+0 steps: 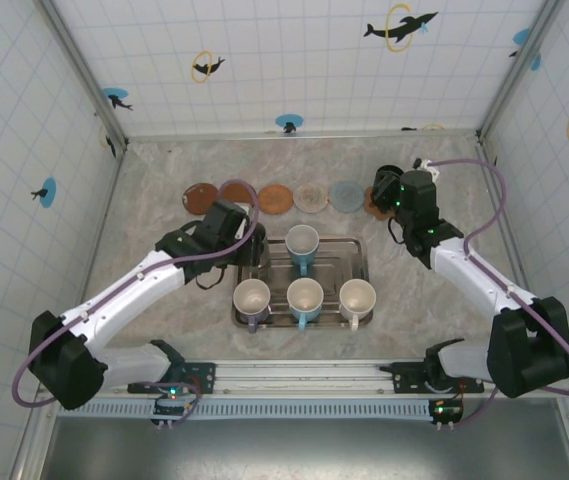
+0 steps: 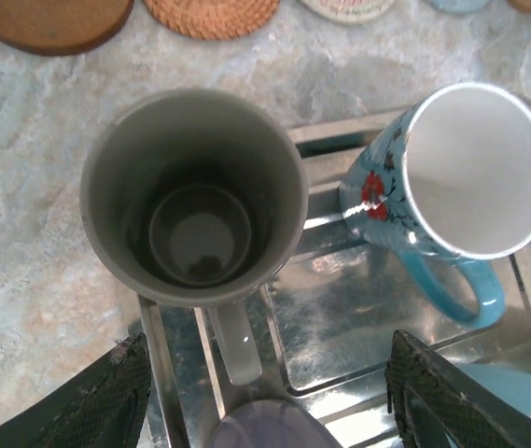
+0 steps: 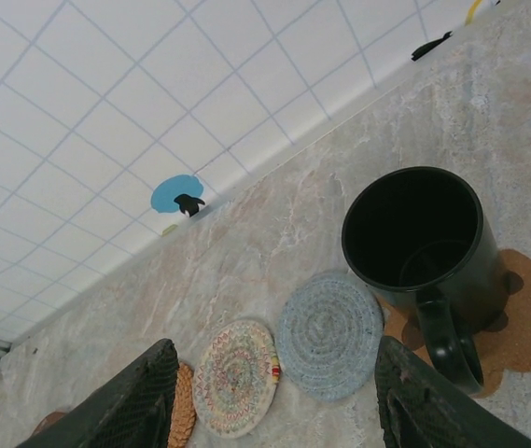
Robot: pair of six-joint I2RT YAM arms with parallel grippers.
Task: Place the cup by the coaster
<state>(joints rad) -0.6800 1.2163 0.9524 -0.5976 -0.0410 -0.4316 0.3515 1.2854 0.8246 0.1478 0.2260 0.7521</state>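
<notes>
Left tool [image 2: 265,373], jaws apart, just in front of grey cup [image 2: 193,196] (handle toward it)

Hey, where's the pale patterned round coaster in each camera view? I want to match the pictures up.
Top external: the patterned coaster is fourth from the left in the row of coasters at the back of the table.
Left wrist: it is at the top edge, right of centre, cut off by the frame.
Right wrist: it lies low in the picture, left of centre.
Shared landmark: the blue-grey coaster lies just right of it in every view.
</notes>
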